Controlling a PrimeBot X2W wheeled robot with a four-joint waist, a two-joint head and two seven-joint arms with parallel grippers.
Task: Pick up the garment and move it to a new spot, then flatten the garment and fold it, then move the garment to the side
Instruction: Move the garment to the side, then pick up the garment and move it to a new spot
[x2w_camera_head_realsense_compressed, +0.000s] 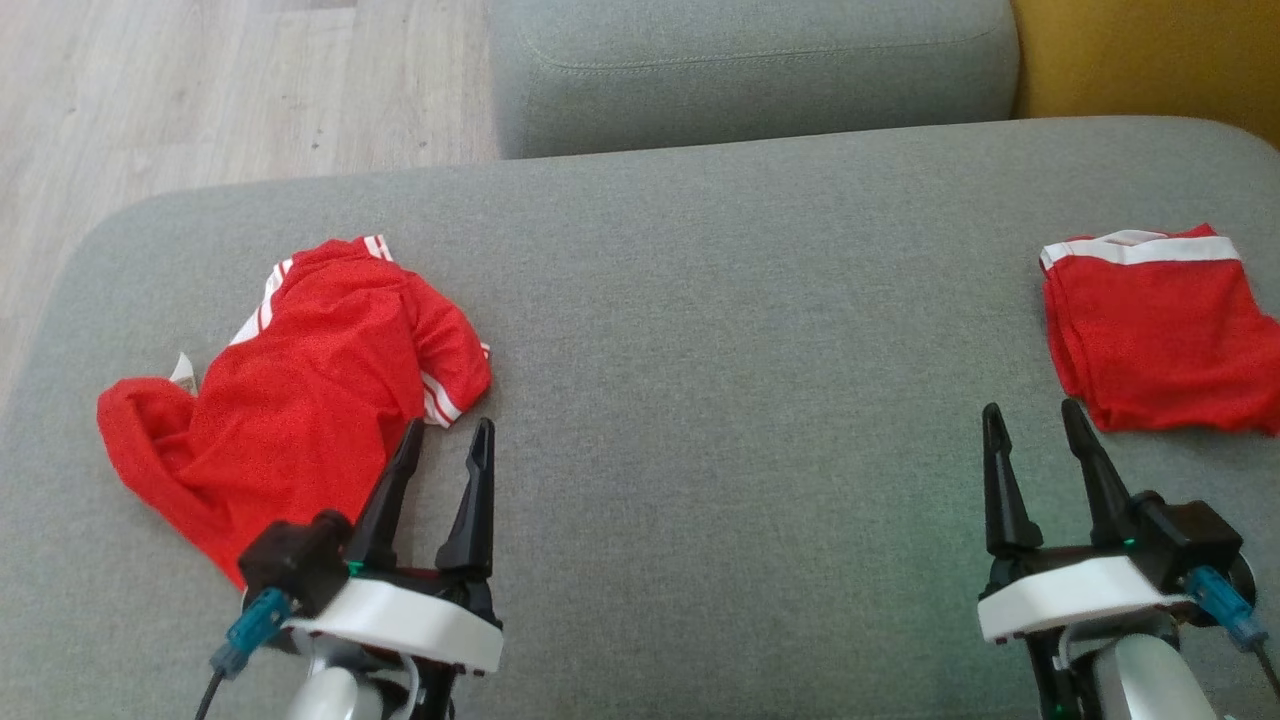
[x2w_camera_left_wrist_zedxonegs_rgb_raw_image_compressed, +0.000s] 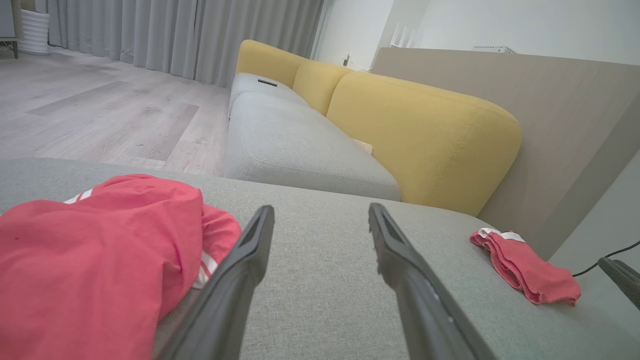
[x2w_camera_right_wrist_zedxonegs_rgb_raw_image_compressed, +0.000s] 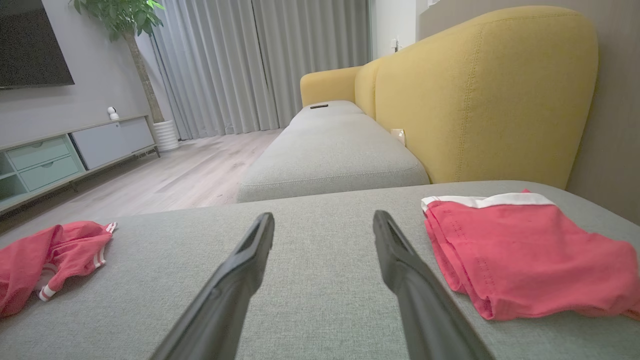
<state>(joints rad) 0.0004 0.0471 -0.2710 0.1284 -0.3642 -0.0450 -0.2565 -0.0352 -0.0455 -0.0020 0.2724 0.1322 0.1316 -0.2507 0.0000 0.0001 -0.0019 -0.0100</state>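
A broad sofa seat (x2w_camera_head_realsense_compressed: 720, 400) in grey woven fabric with rounded corners spreads out in the head view. A second grey cushion (x2w_camera_head_realsense_compressed: 750, 70) butts against its far edge, and pale wood-plank floor (x2w_camera_head_realsense_compressed: 200, 90) lies to the left. In the left wrist view a plump mustard-yellow backrest (x2w_camera_left_wrist_zedxonegs_rgb_raw_image_compressed: 425, 135) with stitched seams runs along the sofa. Long grey pleated curtains (x2w_camera_right_wrist_zedxonegs_rgb_raw_image_compressed: 250, 65) hang at the back of the room.

The crumpled garment (x2w_camera_head_realsense_compressed: 300, 400), red mesh-like cloth with white stripes at its hems, lies in a loose, rumpled heap on the left part of the seat. The left pincer (x2w_camera_head_realsense_compressed: 449, 428) hovers just beside its near right edge. Its two long, dark, tapering fingers stand well apart and hold nothing. Whether the left finger touches the cloth cannot be told.

A folded garment (x2w_camera_head_realsense_compressed: 1160, 340), also red and with a white band along its far edge, lies flat and roughly square at the right side of the seat. The right pincer (x2w_camera_head_realsense_compressed: 1031, 410) is near its front left corner, its fingers likewise spread and empty above bare grey fabric.
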